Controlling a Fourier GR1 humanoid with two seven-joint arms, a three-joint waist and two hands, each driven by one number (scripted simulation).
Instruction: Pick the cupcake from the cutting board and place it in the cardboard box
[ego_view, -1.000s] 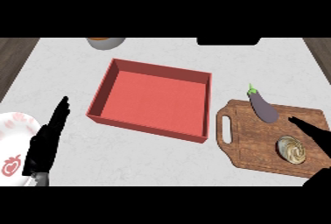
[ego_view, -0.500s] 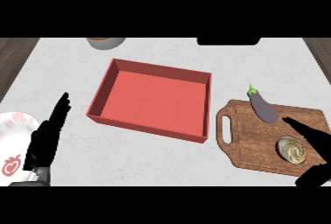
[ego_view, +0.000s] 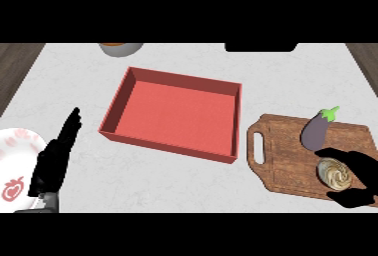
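Note:
The cupcake (ego_view: 334, 173), seen from above as a swirl of beige frosting, sits on the wooden cutting board (ego_view: 284, 155) at the right. My right hand (ego_view: 361, 170) curls round the cupcake's right side, thumb below and fingers above it. A purple eggplant (ego_view: 317, 130) lies on the board just behind the cupcake. The red open box (ego_view: 175, 113) stands in the middle of the counter, to the left of the board. My left hand (ego_view: 53, 160) rests open at the left edge, fingers pointing up.
A white plate (ego_view: 13, 150) with a strawberry (ego_view: 12, 189) lies at the lower left, partly under my left hand. A metal pot (ego_view: 122, 48) stands at the counter's far edge, with a dark object (ego_view: 260, 47) to its right.
My right hand has moved left and curled round the cupcake. The left hand and box stay where they were; the eggplant has turned and shifted right.

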